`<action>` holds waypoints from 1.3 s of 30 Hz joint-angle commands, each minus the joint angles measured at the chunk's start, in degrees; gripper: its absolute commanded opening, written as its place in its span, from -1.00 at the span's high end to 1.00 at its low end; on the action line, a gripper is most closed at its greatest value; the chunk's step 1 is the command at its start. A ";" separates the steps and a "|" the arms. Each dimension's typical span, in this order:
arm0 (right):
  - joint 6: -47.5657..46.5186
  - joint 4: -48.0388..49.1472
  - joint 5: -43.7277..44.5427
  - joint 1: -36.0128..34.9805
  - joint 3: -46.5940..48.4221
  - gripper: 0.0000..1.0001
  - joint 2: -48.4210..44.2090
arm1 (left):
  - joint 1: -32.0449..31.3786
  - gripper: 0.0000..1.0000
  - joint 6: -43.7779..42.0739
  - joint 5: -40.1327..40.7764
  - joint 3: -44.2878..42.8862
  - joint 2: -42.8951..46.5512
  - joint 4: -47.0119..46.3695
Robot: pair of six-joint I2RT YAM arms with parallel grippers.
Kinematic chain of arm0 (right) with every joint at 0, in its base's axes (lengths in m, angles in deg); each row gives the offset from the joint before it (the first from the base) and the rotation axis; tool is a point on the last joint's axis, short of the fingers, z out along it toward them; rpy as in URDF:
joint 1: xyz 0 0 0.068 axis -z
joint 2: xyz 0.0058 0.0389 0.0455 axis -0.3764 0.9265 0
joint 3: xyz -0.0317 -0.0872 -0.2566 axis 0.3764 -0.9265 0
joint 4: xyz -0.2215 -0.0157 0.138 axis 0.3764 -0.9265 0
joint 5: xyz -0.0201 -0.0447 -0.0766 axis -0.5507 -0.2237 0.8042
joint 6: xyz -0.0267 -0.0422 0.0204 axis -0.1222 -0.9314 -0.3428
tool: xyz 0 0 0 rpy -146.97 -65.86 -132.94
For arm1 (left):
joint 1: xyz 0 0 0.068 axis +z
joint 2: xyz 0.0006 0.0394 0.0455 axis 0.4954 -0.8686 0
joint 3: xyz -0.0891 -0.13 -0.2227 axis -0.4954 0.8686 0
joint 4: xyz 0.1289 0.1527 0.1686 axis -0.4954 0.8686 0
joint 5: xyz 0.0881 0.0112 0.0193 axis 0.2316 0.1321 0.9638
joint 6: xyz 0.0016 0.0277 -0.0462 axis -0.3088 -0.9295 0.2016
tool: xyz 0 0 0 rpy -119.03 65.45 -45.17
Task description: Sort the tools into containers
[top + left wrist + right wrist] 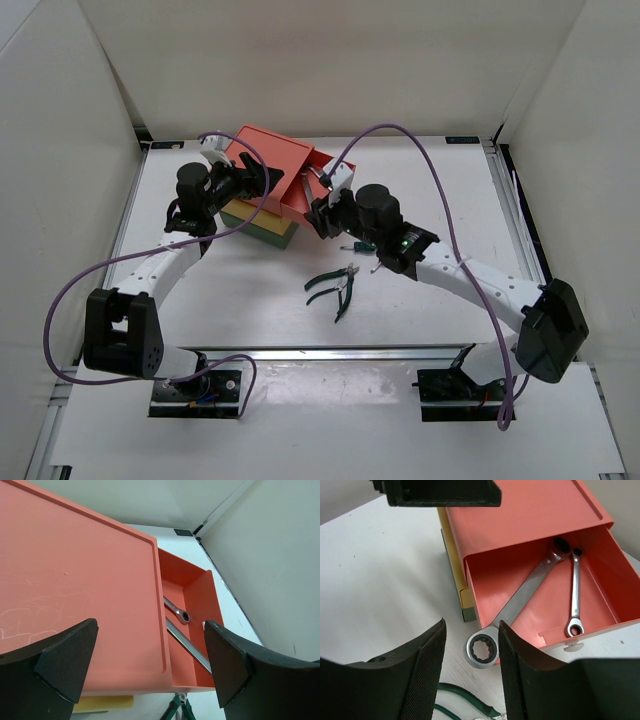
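Nearest, short of the salmon-red drawer (555, 612), pliers (335, 288) lie on the desk (380, 570). At the drawer's open front corner the right tool (472, 630) stands parted around the long wrench's (520, 597) ring head, not clamping it. That head overhangs the wall, and the shaft slants away into the drawer beside the small wrench (576, 600). It likely needs pushing inward. Beyond, the left tool (150, 630) hangs wide open over the drawer's casing (75, 580).

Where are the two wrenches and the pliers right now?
Larger wrench (525, 592): right wrist view, middle of its shaft.
Smaller wrench (575, 597): right wrist view, middle of its shaft.
Pliers (343, 298): top external view, on one green handle.
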 commanded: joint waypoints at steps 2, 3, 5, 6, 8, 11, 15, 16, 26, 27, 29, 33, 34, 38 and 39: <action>-2.30 -2.49 0.55 -1.08 0.43 0.01 -1.54 | 0.20 -0.98 0.48 -0.73 3.02 -2.90 9.82; -2.56 -2.92 1.07 -1.08 0.52 0.00 -1.02 | 0.20 -0.98 0.48 -0.65 2.85 -2.55 9.99; -2.83 -4.42 1.43 -1.08 1.13 -0.01 -0.49 | 0.20 -0.98 0.57 -0.39 2.85 -2.37 10.26; -3.44 -5.21 1.95 -1.08 1.31 0.00 0.21 | 0.20 -0.98 0.39 -0.39 2.85 -2.37 10.17; -3.79 -5.30 2.66 -1.43 1.57 0.00 0.83 | 0.20 -0.98 0.48 -0.39 2.94 -2.19 10.26; -4.59 -5.30 4.77 -1.88 1.75 0.02 1.97 | 0.20 -0.98 0.48 -0.39 2.94 -2.54 10.26; -5.64 -5.57 8.27 -1.44 3.50 0.05 3.73 | 0.20 -0.98 0.39 -0.21 2.94 -2.55 10.26; -6.25 -5.57 8.63 -1.44 3.86 0.06 4.25 | 0.20 -0.98 0.48 -0.38 2.85 -2.54 10.17; -7.84 -2.76 15.31 -1.35 8.95 0.18 8.82 | 0.20 -0.98 0.39 -0.21 2.85 -2.89 10.26; -8.01 -2.23 15.32 -1.44 9.83 0.18 9.00 | 0.20 -0.98 0.30 -0.21 2.85 -2.90 10.26; -8.54 -1.53 15.67 -1.35 11.06 0.15 9.88 | 0.02 -0.98 0.30 -0.21 2.85 -2.90 10.17; -7.58 -1.97 16.46 -1.44 13.97 -0.06 10.16 | 0.11 -0.98 0.30 -0.21 2.67 -3.07 10.26; -7.05 0.73 17.07 -1.61 13.18 -0.17 8.67 | 0.28 -0.98 0.04 -0.21 2.67 -3.25 10.34; -5.21 6.21 22.51 -1.08 5.45 -0.34 1.98 | 0.46 -0.98 0.39 -0.03 2.50 -3.25 10.17; -3.55 6.47 24.26 -0.74 4.40 -0.25 1.10 | 0.55 -0.98 0.57 0.14 2.58 -3.07 10.08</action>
